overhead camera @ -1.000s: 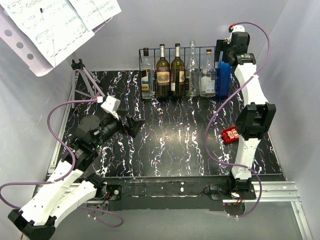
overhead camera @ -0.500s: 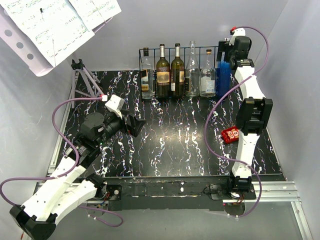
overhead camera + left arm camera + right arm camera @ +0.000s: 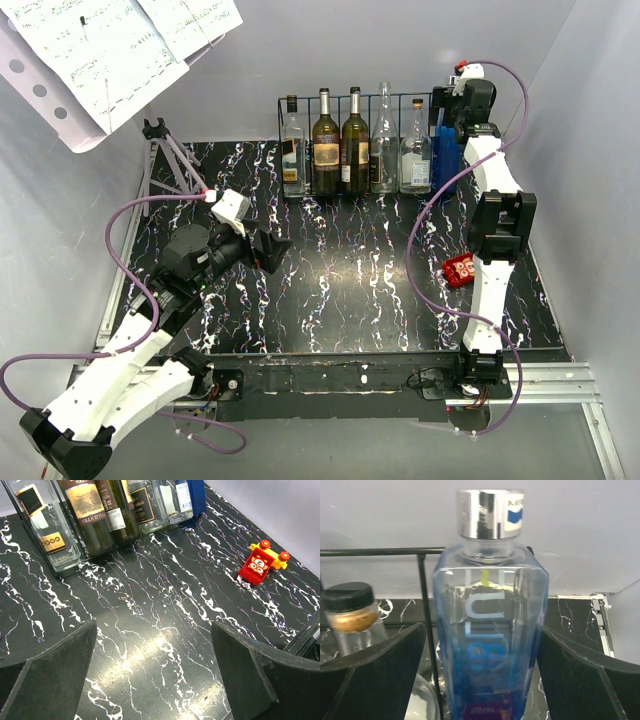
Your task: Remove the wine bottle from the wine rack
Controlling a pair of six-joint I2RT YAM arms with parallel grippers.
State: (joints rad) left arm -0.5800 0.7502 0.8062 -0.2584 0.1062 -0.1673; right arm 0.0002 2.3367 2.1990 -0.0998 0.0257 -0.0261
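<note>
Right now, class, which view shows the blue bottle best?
Right wrist: the blue bottle fills the frame, cap and lettering clear. The top view shows it small and partly hidden; the left wrist catches only its lower part at the frame edge.

The table (image 3: 350, 290) has a black top streaked with white veins, like marble. A wire wine rack (image 3: 305, 98) stands along its far edge, with a row of bottles (image 3: 325, 150) upright inside it. A small red and yellow toy (image 3: 461, 269) lies near the right edge, well apart from the rack. The legs of a stand (image 3: 170, 158) rest at the far left corner.
</note>
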